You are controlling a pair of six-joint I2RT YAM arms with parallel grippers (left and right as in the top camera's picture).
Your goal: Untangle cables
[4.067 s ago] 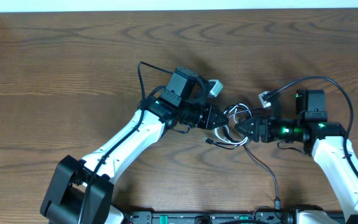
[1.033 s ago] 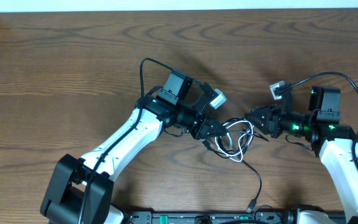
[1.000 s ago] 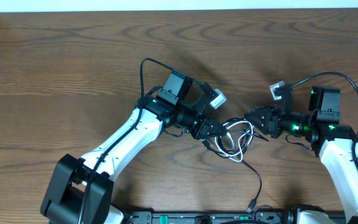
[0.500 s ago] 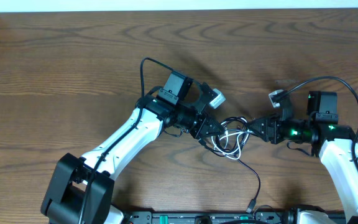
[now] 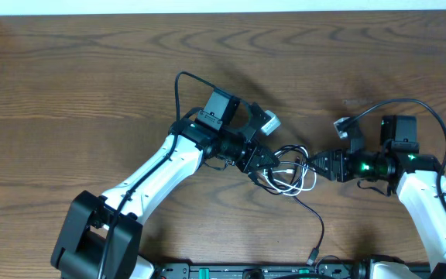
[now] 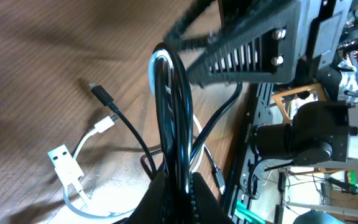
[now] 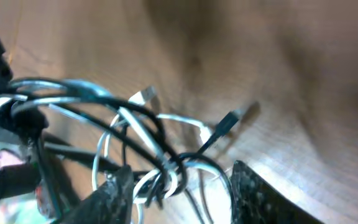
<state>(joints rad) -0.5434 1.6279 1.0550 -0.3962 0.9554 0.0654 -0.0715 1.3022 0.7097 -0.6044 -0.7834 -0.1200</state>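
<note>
Two cables [image 5: 289, 177] bunched, right jaws nearer; wider than before

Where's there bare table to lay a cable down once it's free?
Widest bare wood: the far side of the table, from the back edge down to both arms. Also free: left of the left arm, and the near patch between that arm and the black cable tail. Crowded: the middle, where the cables bunch between both arms' jaws.

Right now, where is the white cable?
In the overhead view, the white cable lies tangled with the black cable near the middle of the table, between the left gripper and the right gripper.
</note>
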